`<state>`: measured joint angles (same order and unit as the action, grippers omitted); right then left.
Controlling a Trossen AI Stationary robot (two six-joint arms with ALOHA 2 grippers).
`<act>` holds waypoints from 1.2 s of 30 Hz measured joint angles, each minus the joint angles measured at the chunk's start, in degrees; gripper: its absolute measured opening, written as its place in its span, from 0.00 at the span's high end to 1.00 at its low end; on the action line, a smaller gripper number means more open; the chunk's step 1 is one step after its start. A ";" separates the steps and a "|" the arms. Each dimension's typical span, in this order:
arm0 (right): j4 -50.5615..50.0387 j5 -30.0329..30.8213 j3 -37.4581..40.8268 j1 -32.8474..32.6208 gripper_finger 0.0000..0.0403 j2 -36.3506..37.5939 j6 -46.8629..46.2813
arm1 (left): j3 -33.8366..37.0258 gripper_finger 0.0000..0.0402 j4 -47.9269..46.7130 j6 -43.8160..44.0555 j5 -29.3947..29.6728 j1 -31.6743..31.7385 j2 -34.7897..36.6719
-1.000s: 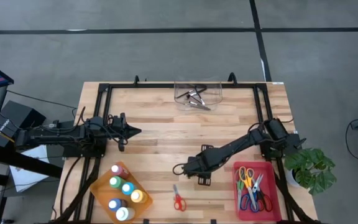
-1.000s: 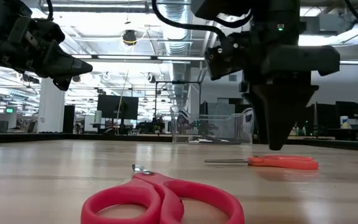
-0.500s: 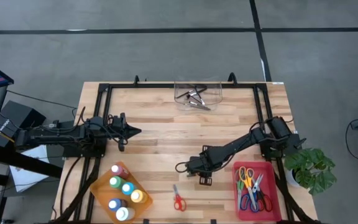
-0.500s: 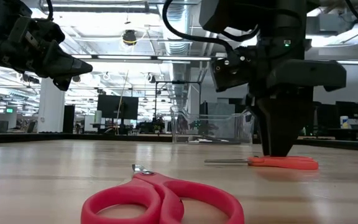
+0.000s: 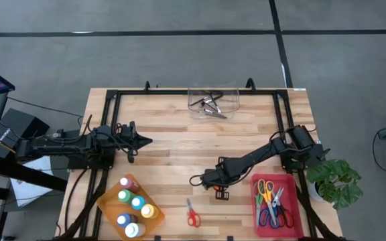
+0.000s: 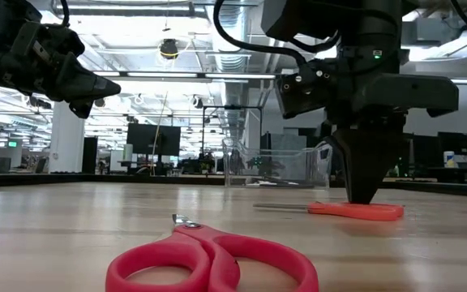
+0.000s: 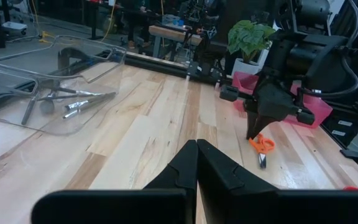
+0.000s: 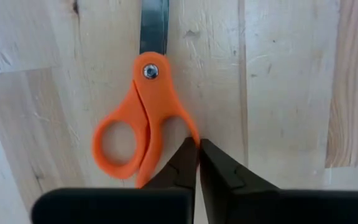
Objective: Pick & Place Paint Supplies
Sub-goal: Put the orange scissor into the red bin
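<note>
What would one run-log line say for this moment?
right gripper: shut on orange scissors | left gripper: shut, waiting | red scissors: on table

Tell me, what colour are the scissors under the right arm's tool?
Orange scissors, clearest in the right wrist view.

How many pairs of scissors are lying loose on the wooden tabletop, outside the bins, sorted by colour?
Red scissors: 1
Orange scissors: 1
Total: 2

My dark fingers (image 8: pixel 185 165) meet orange scissors (image 8: pixel 138 118) on pale wood-grain table (image 8: pixel 278 74); red scissors (image 6: pixel 209 259) lie nearer.
</note>
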<state>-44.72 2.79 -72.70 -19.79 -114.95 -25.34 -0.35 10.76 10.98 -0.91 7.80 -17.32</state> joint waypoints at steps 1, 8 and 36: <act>0.13 -0.02 0.06 0.00 0.99 0.54 -0.07 | 0.00 1.00 0.01 0.00 0.00 0.01 0.00; -1.04 1.34 0.30 0.00 1.00 8.07 -3.31 | 0.01 1.00 0.04 0.00 0.01 0.01 0.02; -23.52 -3.45 0.12 -15.71 1.00 39.28 -59.63 | 0.01 1.00 0.42 0.00 0.00 0.01 0.00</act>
<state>-68.24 -0.67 -72.58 -35.50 -75.67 -84.98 -0.34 11.18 10.98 -0.91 7.81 -17.32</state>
